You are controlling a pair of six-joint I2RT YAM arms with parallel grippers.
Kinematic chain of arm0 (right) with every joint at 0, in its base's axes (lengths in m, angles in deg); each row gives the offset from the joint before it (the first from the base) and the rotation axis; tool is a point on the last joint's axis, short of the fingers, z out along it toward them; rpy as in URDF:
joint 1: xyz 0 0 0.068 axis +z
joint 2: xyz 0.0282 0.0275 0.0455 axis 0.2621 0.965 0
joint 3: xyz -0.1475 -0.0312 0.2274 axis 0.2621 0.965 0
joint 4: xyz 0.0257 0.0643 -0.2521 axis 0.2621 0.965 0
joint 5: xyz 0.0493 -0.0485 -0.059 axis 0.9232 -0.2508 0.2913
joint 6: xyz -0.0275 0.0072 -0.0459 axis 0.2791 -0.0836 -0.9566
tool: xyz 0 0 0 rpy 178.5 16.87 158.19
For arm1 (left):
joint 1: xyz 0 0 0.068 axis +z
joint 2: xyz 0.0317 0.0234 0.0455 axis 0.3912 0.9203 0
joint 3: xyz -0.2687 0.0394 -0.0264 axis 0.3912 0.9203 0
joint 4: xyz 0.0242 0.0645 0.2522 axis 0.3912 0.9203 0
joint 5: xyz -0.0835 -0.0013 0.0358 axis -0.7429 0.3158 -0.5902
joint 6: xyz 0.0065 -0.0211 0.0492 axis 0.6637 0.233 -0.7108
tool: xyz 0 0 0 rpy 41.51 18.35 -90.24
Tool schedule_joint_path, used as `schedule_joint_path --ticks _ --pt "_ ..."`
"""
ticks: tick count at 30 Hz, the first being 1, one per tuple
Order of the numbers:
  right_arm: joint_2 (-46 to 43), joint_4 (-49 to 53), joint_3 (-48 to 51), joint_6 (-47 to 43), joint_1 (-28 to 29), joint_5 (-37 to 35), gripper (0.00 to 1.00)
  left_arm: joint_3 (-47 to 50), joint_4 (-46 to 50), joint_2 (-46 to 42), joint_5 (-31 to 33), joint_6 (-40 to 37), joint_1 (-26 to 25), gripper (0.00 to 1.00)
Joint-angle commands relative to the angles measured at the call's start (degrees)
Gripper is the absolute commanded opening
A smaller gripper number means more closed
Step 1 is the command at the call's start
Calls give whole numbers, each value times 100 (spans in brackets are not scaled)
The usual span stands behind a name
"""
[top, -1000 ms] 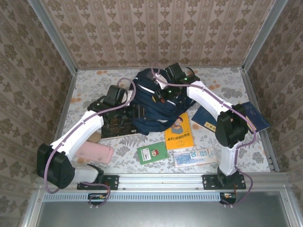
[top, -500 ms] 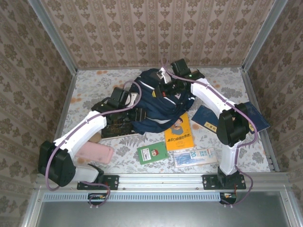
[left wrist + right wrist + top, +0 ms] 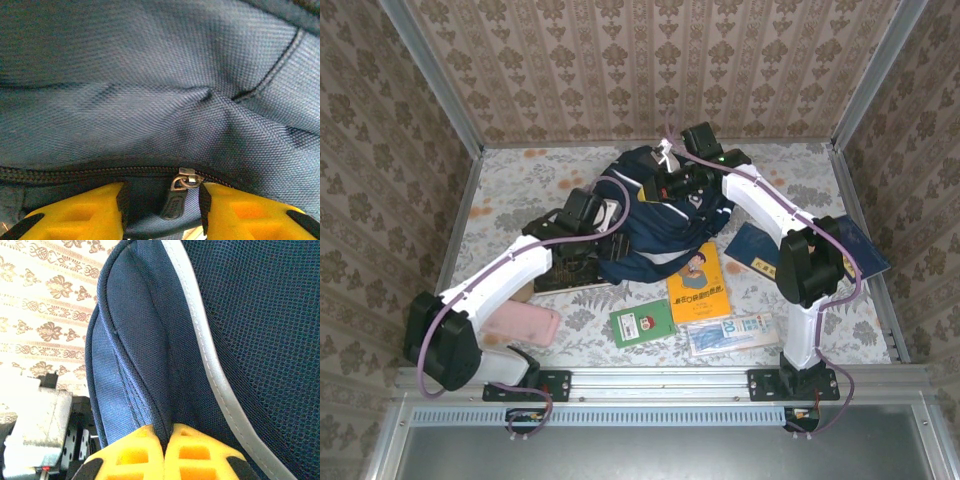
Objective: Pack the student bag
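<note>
right gripper (image 3: 167,434) is clamping the student bag (image 3: 655,215) for unzipping while left gripper (image 3: 161,212), jaws apart, is straddling the zipper pull (image 3: 172,205), needing a pinch.

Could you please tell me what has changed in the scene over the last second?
The left gripper moved slightly down at the student bag, its jaws narrowing around the zipper pull without gripping it yet. The right gripper, shut on the bag's fabric, moved slightly up, bunching the bag's top. The yellow book, green card and pink case stayed put.
</note>
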Motion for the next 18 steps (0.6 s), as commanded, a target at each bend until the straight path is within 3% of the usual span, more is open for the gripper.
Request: schedule_joint_path --ticks 1,6,9,18 --pt "-107 -717 -384 461 -71 759 0 -37 285 161 315 -212 -237 45" --pt "-130 -852 -415 611 -91 848 0 -86 277 419 721 -211 -502 50" --pt "-126 -904 -410 657 -96 886 0 -170 270 579 997 -217 -609 47" --pt "-177 -831 -348 570 -158 818 0 -241 162 588 1153 -331 -639 5"
